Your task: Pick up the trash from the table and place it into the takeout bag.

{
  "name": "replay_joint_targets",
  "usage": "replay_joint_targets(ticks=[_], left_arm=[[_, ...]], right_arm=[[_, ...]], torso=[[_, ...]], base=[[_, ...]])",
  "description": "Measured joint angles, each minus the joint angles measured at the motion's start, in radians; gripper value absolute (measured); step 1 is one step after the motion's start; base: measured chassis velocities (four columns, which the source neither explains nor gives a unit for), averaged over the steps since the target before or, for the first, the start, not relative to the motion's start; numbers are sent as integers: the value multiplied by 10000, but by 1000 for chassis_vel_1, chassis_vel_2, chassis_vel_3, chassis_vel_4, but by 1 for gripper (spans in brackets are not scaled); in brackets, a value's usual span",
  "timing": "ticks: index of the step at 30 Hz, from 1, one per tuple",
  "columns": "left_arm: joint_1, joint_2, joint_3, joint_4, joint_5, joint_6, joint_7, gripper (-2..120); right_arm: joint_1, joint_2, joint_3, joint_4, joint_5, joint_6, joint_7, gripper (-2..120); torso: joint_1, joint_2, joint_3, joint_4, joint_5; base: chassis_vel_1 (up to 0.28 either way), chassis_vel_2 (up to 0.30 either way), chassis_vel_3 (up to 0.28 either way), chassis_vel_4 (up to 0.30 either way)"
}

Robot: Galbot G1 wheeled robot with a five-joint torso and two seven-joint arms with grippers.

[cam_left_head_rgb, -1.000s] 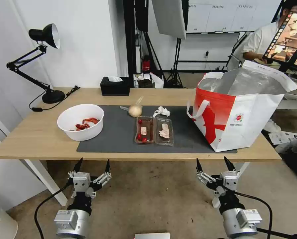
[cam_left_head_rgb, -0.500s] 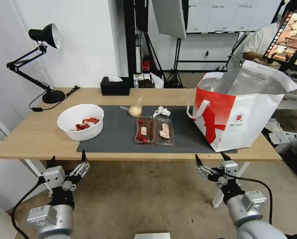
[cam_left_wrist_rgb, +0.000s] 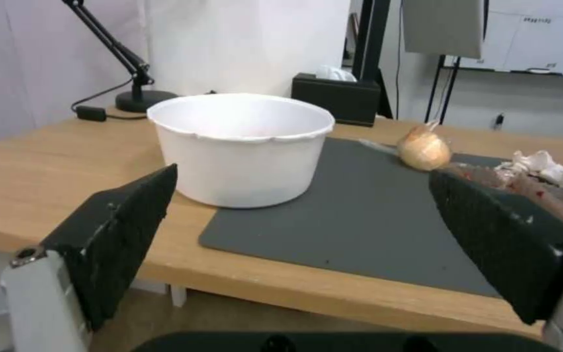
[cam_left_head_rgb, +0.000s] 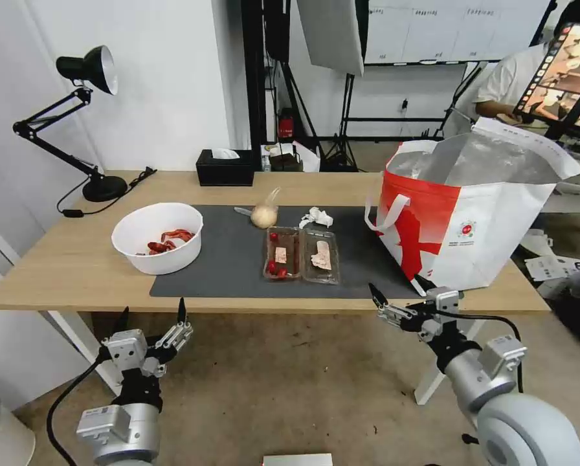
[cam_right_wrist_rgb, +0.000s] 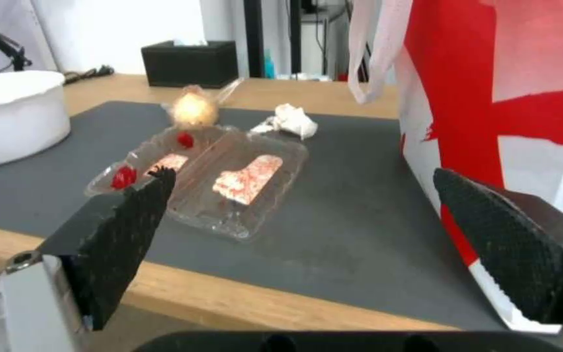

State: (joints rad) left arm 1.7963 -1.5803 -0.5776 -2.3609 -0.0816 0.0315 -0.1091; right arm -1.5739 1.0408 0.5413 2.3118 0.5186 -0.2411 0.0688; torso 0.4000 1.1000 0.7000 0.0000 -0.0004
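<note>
- Nothing's bagged yet as far as I can tell: all four bits of trash are sitting on the desk (cam_left_head_rgb: 63,272).
- White bowl (cam_left_head_rgb: 157,237) with red scraps is lying far left, the bagged beige lump (cam_left_head_rgb: 263,215) and crumpled tissue (cam_left_head_rgb: 316,217) toward the far edge, the clear hinged tray (cam_left_head_rgb: 301,254) in the middle.
- Takeout bag (cam_left_head_rgb: 471,220) is standing open on the right.
- Left gripper (cam_left_head_rgb: 151,318) is hovering in front of the desk's near edge, jaws apart, holding nothing.
- Right gripper (cam_left_head_rgb: 397,294) is hovering at the near edge beside the bag, jaws apart too, empty.
</note>
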Motion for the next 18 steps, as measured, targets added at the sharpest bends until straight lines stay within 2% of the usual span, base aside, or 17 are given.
replay_joint_targets(ticks=[5,7,8,9,11,13,15,17,18], left_arm=[[2,14,-1,-5,-5,-20,19,100],[0,27,4,-6,-11,-47,37,100],[-7,53,5,-7,-15,-54,42,100],[-7,53,5,-7,-15,-54,42,100],[-69,168,80,-1,-50,-53,57,100],[-104,222,112,14,-69,-50,64,100],[-253,512,286,128,-174,20,87,100],[-194,540,286,131,-200,42,86,100],[-194,540,286,131,-200,42,86,100]], right_arm=[[-12,169,-81,-336,-183,690,-141,100],[11,244,-262,-345,503,805,83,100],[48,283,-406,-301,1307,784,353,100],[48,283,-406,-301,1307,784,353,100],[214,332,-653,-54,3219,668,988,100],[251,342,-693,-3,3616,648,1118,100],[790,382,-1028,204,6009,645,2147,100],[1468,335,-1530,151,7563,775,2841,100],[1468,335,-1530,151,7563,775,2841,100]], torso=[[1,-2,0,-2,9],[0,-1,0,-2,2],[0,-1,0,-2,6],[0,-1,0,-2,6],[0,0,0,1,4],[0,0,0,1,3],[0,0,0,-8,0],[0,-1,0,3,3],[0,-1,0,3,3]], base=[[0,0,0,0],[0,0,0,0],[0,0,0,0],[0,0,0,0],[0,0,0,0],[0,0,0,0],[0,0,0,0],[0,0,0,0],[0,0,0,0]])
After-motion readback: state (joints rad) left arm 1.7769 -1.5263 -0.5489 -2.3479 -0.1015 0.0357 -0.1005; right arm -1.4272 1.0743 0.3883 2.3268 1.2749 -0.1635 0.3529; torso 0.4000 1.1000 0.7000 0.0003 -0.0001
